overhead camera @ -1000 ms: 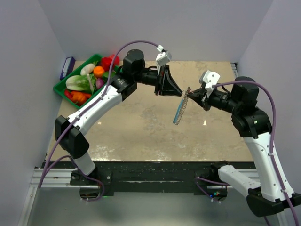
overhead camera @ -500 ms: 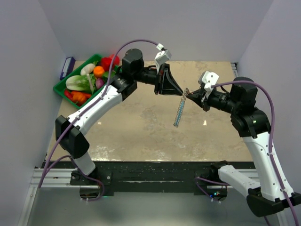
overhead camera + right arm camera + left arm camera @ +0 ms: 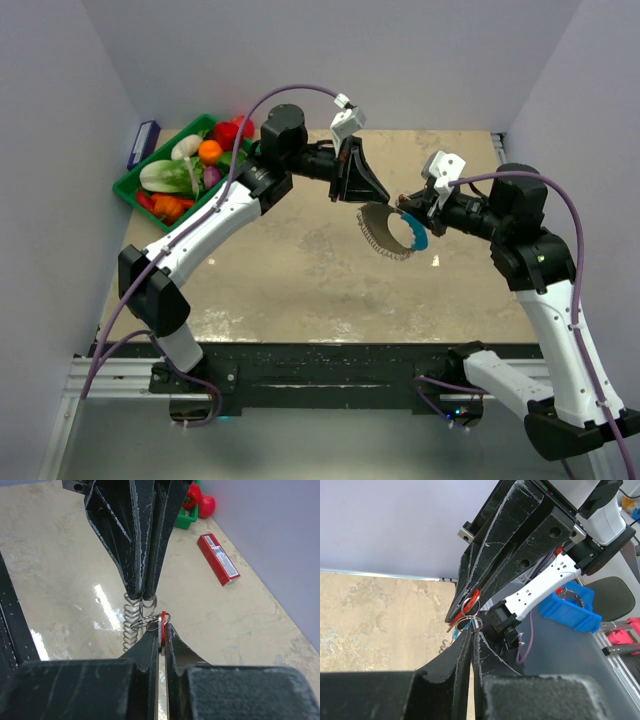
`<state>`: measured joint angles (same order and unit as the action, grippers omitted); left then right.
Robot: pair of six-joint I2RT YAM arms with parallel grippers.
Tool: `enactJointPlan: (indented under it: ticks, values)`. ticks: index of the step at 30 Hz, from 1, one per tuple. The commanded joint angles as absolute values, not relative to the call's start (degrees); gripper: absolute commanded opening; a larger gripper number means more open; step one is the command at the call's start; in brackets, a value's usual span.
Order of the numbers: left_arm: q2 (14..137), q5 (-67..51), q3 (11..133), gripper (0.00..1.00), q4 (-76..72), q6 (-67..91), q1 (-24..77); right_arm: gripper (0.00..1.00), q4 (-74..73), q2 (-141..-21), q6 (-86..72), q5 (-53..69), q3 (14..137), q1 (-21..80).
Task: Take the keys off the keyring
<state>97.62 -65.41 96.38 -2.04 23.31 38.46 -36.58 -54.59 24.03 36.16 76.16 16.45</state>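
Observation:
The keyring (image 3: pixel 378 236) hangs as an open loop between both grippers above the table, its blue section (image 3: pixel 418 236) to the right and a silvery wire coil fringing the rest. My left gripper (image 3: pixel 386 200) reaches in from the left, shut on a small wire ring (image 3: pixel 469 624) at the loop's top. My right gripper (image 3: pixel 162 626) faces it tip to tip, shut on the key with the red part (image 3: pixel 163 620). The wire rings link the two grips.
A green tray (image 3: pixel 134 186) of toy vegetables stands at the back left, with a dark blue box (image 3: pixel 142 143) against the wall beside it. A long red box (image 3: pixel 218 559) lies on the table. A blue bin (image 3: pixel 572 605) sits beyond the table.
The keyring hung edge-on as a thin straight strip; it has now swung round into an open loop with the blue section on the right. The left jaws closed slightly. Both arms stayed put.

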Motion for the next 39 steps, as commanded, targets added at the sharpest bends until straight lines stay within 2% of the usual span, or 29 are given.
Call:
enactJointPlan:
  ticks: [1,5,12,15,31,39]
  values:
    - [97.65,-65.66,96.24,0.11,-2.37,21.97,38.85,0.0,-34.63,-53.88,23.91,37.27,78.31,16.35]
    - [97.47,-64.34,97.37,0.11,2.17,18.21,39.64,0.0,-34.37,-53.96,23.56,36.83,78.57,16.35]
    - [97.73,-57.93,103.0,0.13,20.27,-1.37,44.47,0.0,-34.1,-54.4,22.76,36.74,79.63,16.35]
    - [97.82,-55.29,104.76,0.15,23.45,-5.52,45.44,0.0,-34.19,-54.49,22.68,36.74,79.72,16.26]
    - [97.12,-47.47,106.61,0.18,28.56,-14.23,46.4,0.0,-33.84,-54.67,20.48,37.35,80.59,16.26]
    - [97.65,-47.72,107.84,0.19,28.04,-13.36,46.58,0.0,-33.31,-54.58,20.39,36.39,80.16,16.17]
